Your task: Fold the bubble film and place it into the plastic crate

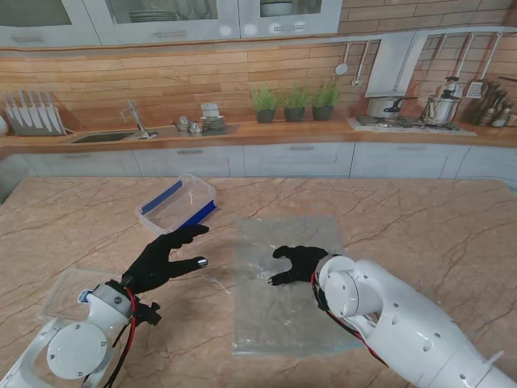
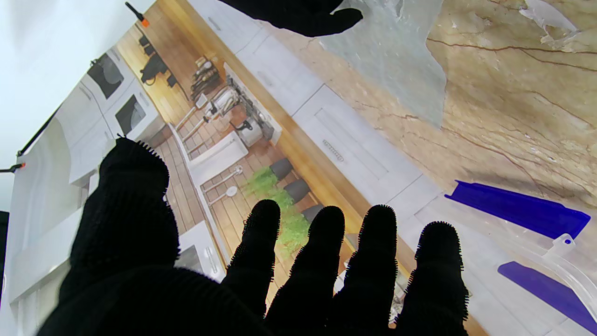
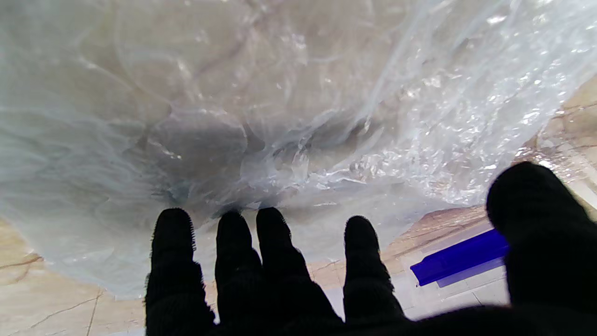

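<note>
A sheet of clear bubble film [image 1: 287, 283] lies flat on the marble table in front of me; it fills most of the right wrist view [image 3: 261, 107]. My right hand [image 1: 297, 263], in a black glove, rests on the film's middle with its fingers curled and apart, pinching nothing. My left hand [image 1: 166, 257] hovers to the left of the film with fingers spread, holding nothing. The clear plastic crate [image 1: 178, 204] with blue handles stands farther from me, just beyond the left hand; its rim [image 2: 550, 242] shows in the left wrist view.
A clear plastic lid lies on the table near my left forearm. The table [image 1: 420, 234] runs wide to the right. A printed kitchen backdrop stands behind the table's far edge.
</note>
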